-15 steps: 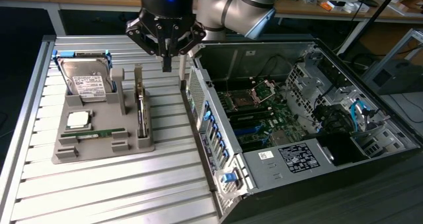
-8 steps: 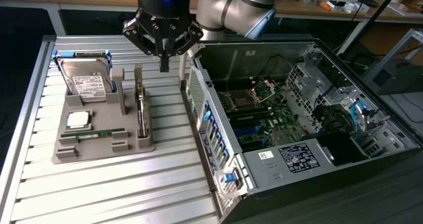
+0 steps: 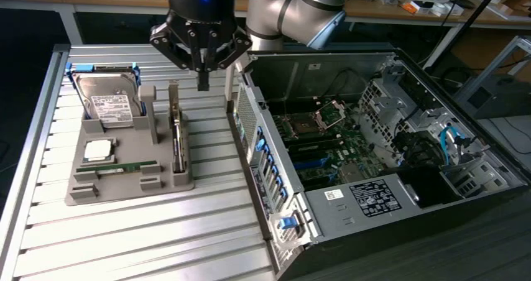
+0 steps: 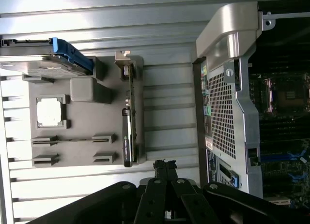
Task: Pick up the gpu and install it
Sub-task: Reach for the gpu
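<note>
Our gripper [image 3: 201,85] hangs closed and empty near the gpu [image 3: 176,138], which stands on edge in the grey holder [image 3: 116,193]; we think this leaves its top free for grasping.

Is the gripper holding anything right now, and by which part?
Nothing is held. The gripper hangs shut and empty in the air near the gray tray; the gpu stands edge-on in its slot there, untouched.

A slatted table [image 3: 149,237] bears a grey parts holder [image 3: 166,176] and open computer case [image 3: 274,163].
</note>
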Controlling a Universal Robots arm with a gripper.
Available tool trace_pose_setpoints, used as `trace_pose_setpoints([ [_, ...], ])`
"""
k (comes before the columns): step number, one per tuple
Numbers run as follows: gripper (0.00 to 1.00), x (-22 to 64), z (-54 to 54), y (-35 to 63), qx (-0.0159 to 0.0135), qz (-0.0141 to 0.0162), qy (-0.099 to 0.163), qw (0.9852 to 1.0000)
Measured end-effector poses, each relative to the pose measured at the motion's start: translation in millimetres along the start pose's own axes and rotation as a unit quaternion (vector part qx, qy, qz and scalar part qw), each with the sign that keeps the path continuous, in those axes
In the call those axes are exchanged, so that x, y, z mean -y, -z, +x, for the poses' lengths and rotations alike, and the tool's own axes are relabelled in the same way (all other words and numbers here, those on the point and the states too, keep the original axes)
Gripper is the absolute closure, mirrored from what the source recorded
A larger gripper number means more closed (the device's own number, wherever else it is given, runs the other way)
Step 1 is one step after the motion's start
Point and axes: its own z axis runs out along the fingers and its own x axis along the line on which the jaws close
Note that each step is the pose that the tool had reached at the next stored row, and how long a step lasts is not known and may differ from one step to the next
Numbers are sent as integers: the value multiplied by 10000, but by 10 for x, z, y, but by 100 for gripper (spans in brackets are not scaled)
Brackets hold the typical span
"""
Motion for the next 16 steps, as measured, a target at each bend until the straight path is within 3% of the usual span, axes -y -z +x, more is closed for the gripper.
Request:
trace_pose_setpoints([
  [16, 89, 8, 107, 3, 0, 4, 0, 10000],
])
